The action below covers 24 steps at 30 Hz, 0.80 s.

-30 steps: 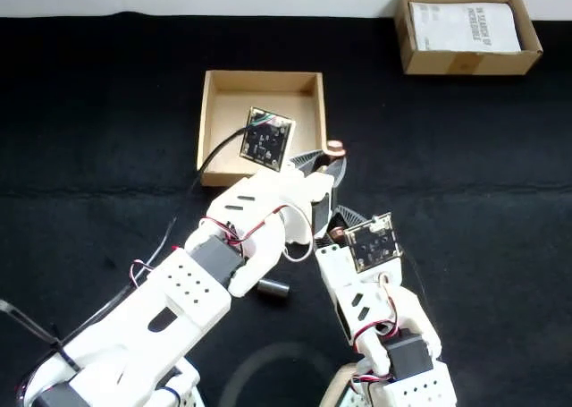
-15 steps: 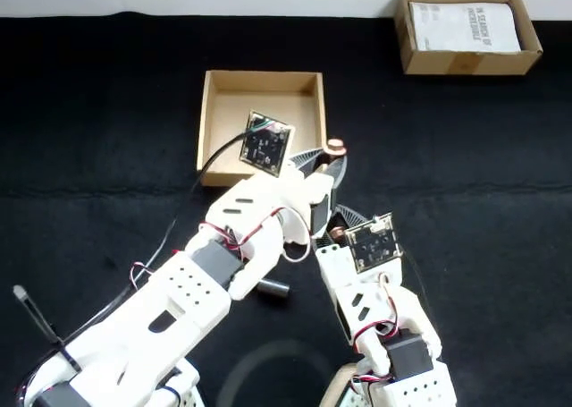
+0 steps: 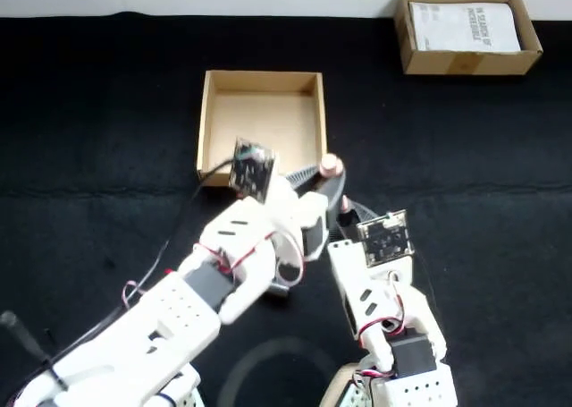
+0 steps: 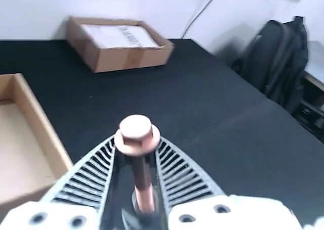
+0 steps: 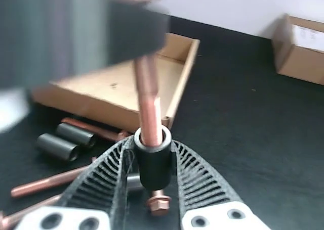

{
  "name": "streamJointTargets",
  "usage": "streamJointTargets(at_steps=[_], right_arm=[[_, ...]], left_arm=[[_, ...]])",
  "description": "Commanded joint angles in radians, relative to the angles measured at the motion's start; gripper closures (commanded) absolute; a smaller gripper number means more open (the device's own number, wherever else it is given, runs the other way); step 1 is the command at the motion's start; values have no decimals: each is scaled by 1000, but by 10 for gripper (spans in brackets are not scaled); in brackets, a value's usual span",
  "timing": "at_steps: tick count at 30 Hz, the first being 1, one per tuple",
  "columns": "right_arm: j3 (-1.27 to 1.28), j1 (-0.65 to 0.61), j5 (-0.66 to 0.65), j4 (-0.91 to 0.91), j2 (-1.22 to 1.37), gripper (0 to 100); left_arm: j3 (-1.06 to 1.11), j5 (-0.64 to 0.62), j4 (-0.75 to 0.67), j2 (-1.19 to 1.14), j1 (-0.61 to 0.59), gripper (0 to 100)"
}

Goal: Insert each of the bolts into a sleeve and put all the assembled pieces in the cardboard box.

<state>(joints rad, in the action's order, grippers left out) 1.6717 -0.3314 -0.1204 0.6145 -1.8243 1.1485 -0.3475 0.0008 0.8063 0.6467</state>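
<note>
My left gripper (image 4: 135,156) is shut on a copper bolt (image 4: 137,154), held upright with its flanged head on top. The bolt's shank (image 5: 148,96) goes down into the mouth of a dark sleeve (image 5: 153,159), which my right gripper (image 5: 152,164) is shut on. In the high view the bolt head (image 3: 330,165) sits just off the near right corner of the open cardboard box (image 3: 211,112), with the sleeve (image 3: 345,207) below it. Loose sleeves (image 5: 68,139) and copper bolts (image 5: 48,182) lie on the black table beside the box (image 5: 185,73).
A second cardboard box (image 3: 465,33) with a white sheet inside stands at the far right of the table. A lone sleeve (image 3: 279,286) lies under the left arm. A dark backpack (image 4: 283,63) sits off the table in the left wrist view.
The left arm has moved a little, carrying the bolt head slightly toward the near side. The right gripper shifted sideways with the sleeve, and the bolt now enters it.
</note>
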Motion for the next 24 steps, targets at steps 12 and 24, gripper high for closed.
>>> streamJointTargets(at_steps=[12,24], right_arm=[[5,-48,-55,65,-4,991],[4,-47,-57,61,-5,991]], left_arm=[[1,8,61,-5,74,992],[-133,18,71,-162,73,982]])
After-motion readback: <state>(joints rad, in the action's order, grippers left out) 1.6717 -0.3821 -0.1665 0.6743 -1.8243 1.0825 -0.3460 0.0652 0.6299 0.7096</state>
